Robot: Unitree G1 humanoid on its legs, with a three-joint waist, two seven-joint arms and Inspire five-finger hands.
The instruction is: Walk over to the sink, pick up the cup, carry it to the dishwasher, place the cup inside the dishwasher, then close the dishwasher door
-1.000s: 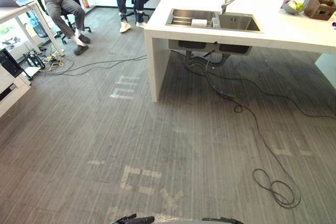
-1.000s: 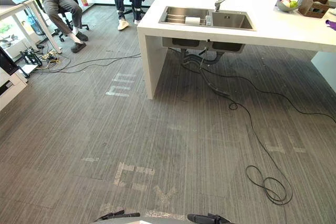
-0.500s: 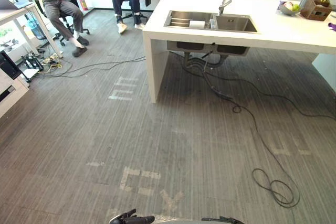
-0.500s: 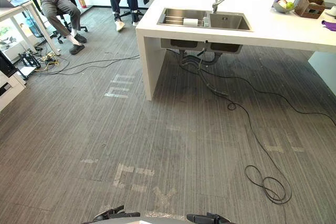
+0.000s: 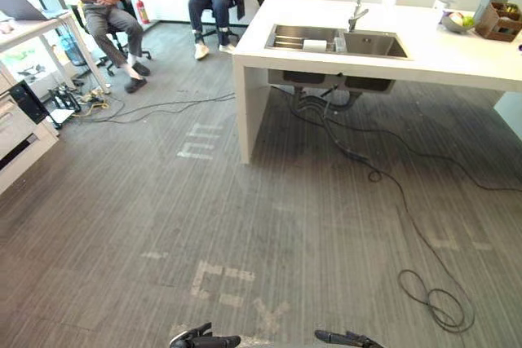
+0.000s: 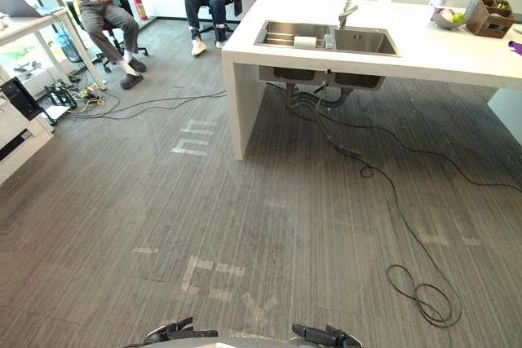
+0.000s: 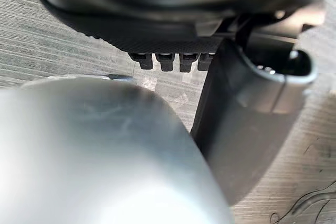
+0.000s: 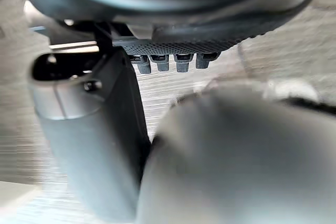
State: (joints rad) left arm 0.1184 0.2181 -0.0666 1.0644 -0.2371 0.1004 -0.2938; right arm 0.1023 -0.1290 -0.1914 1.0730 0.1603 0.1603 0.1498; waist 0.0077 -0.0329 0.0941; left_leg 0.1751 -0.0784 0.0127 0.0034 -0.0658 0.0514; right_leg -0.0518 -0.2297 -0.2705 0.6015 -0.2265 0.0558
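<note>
Soft, even light fills the room, brightest at the far left. The white worktop [image 5: 457, 50] gleams pale, throwing a diffuse shadow on the grey floor [image 5: 122, 201] beneath the sink [image 5: 371, 43]. Up close, the left hand [image 7: 173, 3] and right hand [image 8: 173, 3] show dark and underlit.

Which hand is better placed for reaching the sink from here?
Right, marginally. The sink lies ahead and right of centre, on the side of the right hand. The left hand hangs just as low. The walk isn't done, so it's a weak call.
</note>
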